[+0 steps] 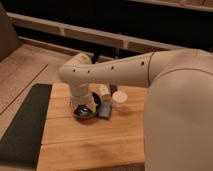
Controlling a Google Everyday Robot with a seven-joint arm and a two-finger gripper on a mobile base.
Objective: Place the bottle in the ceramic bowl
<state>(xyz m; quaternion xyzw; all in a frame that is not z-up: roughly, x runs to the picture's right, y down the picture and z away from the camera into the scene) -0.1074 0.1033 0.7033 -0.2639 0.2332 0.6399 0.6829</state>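
Note:
The ceramic bowl (91, 113) is dark and glossy and sits near the middle of the wooden table top. The bottle (104, 92), small and cream-white, stands just behind the bowl's right rim. My white arm reaches in from the right, bends at the elbow and comes down over the bowl. My gripper (82, 105) hangs well above the left part of the bowl, and the wrist hides much of it. The bottle is to the right of the gripper, apart from it.
A short round white lidded jar (119, 100) stands right of the bottle. A flat blue item (105, 111) lies against the bowl's right side. A dark mat (25, 125) covers the table's left end. My white body fills the right side.

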